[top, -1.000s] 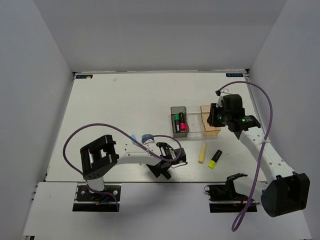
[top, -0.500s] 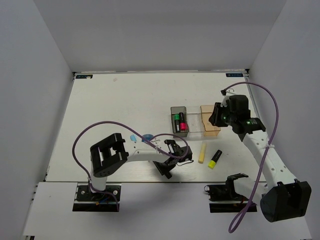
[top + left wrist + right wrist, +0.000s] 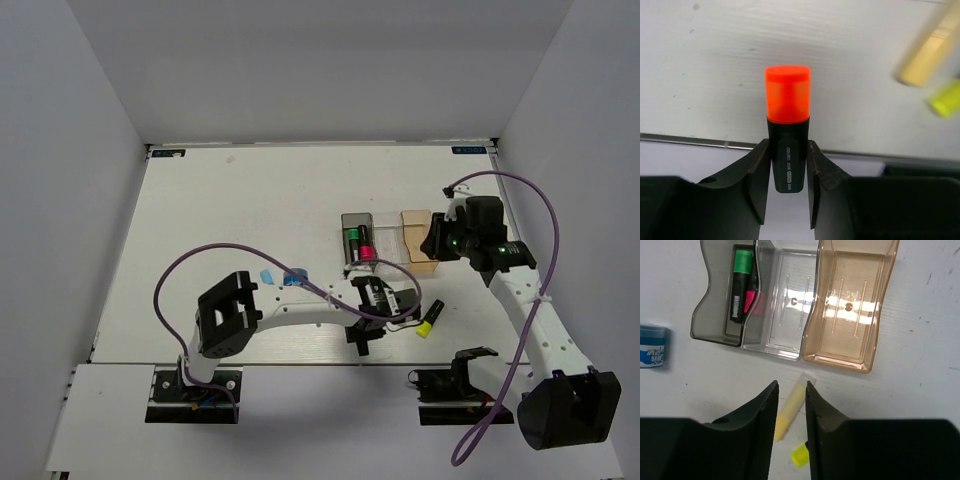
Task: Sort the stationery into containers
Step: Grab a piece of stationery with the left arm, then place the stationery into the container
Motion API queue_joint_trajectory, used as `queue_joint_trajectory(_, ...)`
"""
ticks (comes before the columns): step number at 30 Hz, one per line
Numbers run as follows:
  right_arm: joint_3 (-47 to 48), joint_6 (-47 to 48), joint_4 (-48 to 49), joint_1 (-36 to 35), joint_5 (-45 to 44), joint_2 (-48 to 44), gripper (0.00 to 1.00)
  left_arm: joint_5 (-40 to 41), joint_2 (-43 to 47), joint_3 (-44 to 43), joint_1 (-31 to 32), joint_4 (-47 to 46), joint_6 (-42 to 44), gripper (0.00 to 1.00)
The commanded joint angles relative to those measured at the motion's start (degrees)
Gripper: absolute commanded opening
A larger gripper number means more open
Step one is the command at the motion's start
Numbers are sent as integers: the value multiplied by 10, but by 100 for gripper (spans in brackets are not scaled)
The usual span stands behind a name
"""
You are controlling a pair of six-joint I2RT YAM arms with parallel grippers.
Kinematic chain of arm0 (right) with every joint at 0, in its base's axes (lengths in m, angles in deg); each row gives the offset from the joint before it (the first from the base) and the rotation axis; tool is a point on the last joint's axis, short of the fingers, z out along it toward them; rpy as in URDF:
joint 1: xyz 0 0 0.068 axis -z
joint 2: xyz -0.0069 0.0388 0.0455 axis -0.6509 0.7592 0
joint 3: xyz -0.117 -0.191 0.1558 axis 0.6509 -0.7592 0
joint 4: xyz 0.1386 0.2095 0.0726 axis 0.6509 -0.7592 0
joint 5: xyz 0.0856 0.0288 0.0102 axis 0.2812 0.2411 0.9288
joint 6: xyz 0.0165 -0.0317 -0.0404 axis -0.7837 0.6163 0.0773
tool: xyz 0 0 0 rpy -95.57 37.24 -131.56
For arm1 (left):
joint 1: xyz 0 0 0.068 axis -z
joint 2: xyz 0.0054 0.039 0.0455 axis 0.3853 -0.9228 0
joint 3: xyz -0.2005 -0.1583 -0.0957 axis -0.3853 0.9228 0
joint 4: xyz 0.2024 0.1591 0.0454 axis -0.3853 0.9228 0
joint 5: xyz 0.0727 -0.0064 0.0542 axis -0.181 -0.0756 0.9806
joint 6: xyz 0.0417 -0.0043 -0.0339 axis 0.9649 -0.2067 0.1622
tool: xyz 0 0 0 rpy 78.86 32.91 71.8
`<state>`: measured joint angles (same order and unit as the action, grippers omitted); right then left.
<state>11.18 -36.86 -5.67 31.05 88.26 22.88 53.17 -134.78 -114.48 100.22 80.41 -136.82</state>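
We see that the left gripper (image 3: 788,145) has narrowed in the last second and now clamps the black barrel of the orange highlighter (image 3: 787,107), cap pointing away from the wrist. Meanwhile the left arm (image 3: 300,312) has swung rightward along the near edge of the table (image 3: 240,210); we judge the pick done and the carry toward the bins begun (the highlighter hangs just above that near edge, right of its middle). The right gripper (image 3: 791,386) has eased back a little from the tan bin (image 3: 850,305); its jaws stand a narrow gap apart, holding nothing, above the right side of that bin. The grey bin (image 3: 707,310), leftmost of the row toward the right edge, already holds the green highlighter (image 3: 740,285) and the pink highlighter (image 3: 749,301), so we expect the orange one belongs there too; the clear bin (image 3: 785,295) and the tan one hold nothing. Much is hard to read: from above, the left arm covers the orange highlighter and most of the yellow stick, and the right gripper hides part of the tan bin; the yellow highlighter (image 3: 430,320) shows only its cap in the right wrist view; the blue roll (image 3: 651,346) is cut by that view's left edge; the blue stick (image 3: 267,276) is a small fleck beside it, seen only from above.
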Motion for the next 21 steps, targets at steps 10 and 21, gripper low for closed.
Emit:
queue_joint_trajectory(10, -34, 30, -47, 20, 41, -36, 40, 21, 80, -129, -136, -32, 361, 0)
queue_joint_trajectory(21, -72, 81, -63, 22, 82, -60, 60, -129, -73, -263, -304, -82, 437, 0)
